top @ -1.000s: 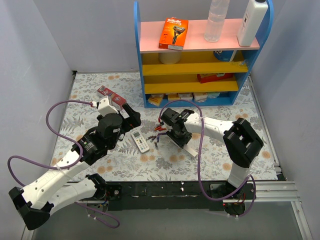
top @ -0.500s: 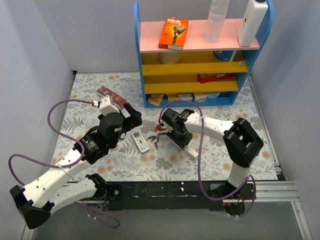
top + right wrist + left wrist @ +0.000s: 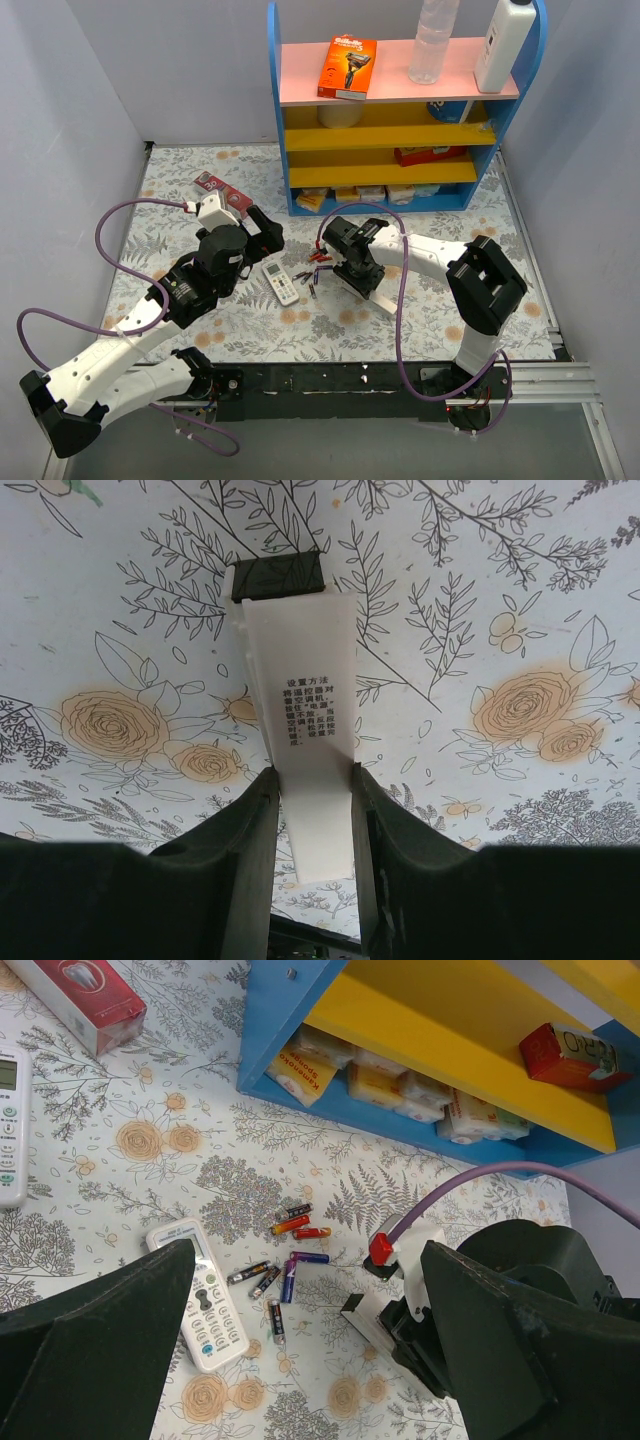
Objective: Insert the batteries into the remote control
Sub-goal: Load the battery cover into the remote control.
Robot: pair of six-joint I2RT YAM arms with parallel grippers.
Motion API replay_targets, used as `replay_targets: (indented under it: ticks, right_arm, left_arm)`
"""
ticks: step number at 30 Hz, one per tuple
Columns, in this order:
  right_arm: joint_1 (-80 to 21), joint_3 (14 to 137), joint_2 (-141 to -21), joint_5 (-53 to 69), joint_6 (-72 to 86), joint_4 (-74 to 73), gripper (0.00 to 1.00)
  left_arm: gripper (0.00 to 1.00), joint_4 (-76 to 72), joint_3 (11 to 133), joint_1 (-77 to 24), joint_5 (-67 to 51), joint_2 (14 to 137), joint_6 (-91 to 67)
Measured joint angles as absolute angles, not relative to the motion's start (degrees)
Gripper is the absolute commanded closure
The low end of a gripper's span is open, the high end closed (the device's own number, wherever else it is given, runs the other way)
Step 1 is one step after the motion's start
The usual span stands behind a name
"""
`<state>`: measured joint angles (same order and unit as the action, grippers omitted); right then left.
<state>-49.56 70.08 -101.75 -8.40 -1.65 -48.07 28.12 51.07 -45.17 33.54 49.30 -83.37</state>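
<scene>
Several small batteries (image 3: 312, 268), red, blue and black, lie scattered on the floral table; they also show in the left wrist view (image 3: 283, 1258). A white remote control (image 3: 281, 283) lies face up just left of them (image 3: 203, 1295). My right gripper (image 3: 352, 268) is shut on a second white remote (image 3: 305, 730), held back side up with printed text and a black end, low over the table right of the batteries. Its fingers (image 3: 240, 850) press both long sides. My left gripper (image 3: 263, 232) hangs open and empty above the face-up remote (image 3: 300, 1360).
A blue and yellow shelf unit (image 3: 400, 110) with boxes and bottles stands at the back. A red toothpaste box (image 3: 220, 187) lies at the back left. Another white remote (image 3: 10, 1120) lies at the left edge of the left wrist view.
My left arm has barely moved, its gripper still open. The right gripper and its remote have barely moved.
</scene>
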Motion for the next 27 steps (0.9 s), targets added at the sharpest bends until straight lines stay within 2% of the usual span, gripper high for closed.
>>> replay_targets:
  ticks: [13, 27]
  right_arm:
    - [-49.6, 70.1, -101.7, -7.9, -3.1, -48.2, 0.63]
    - [-49.6, 70.1, -101.7, -7.3, -3.5, -48.3, 0.54]
  left_arm:
    - [0.02, 28.2, 51.1, -45.2, 33.4, 49.3, -83.5]
    - [0.02, 28.2, 51.1, -45.2, 33.3, 49.2, -83.8]
